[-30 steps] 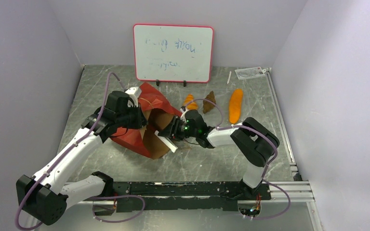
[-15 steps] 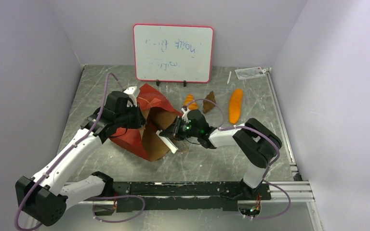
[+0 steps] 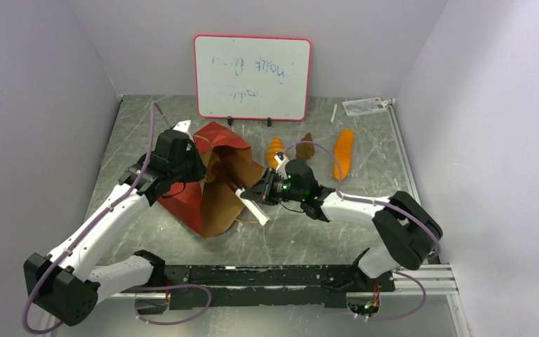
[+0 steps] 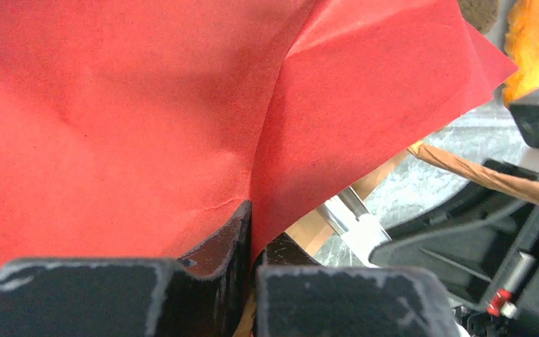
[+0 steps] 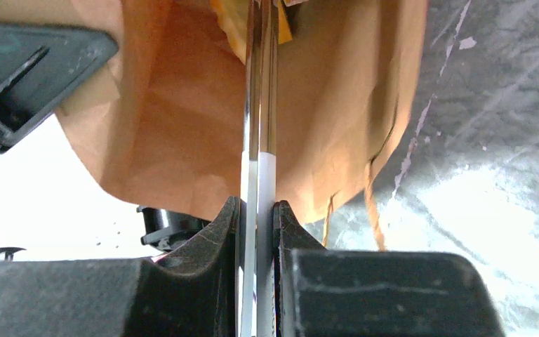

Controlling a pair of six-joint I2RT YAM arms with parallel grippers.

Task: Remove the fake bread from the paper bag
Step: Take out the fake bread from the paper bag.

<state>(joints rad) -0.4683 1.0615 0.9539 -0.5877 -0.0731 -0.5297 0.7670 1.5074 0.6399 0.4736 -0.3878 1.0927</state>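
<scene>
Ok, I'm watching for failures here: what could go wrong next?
The tongs seem to grip only an edge of the orange bread; it may slip off inside the bag. The left gripper pinches just a thin red fold, which could tear or slide free, collapsing the mouth.

A red-framed whiteboard (image 3: 253, 77) with faint blue scribbles stands upright on small black feet against the plain pale back wall (image 3: 253, 17). To its left and right, pale lavender side walls (image 3: 35, 105) close in the space. In front of the whiteboard lies a grey marbled tabletop (image 3: 182, 116) with white veins. Right of the whiteboard lie a white marker (image 3: 334, 113) and, beyond it, a clear plastic packet (image 3: 363, 106). An aluminium rail (image 3: 410, 175) runs forward from there. The light is soft and even.
</scene>
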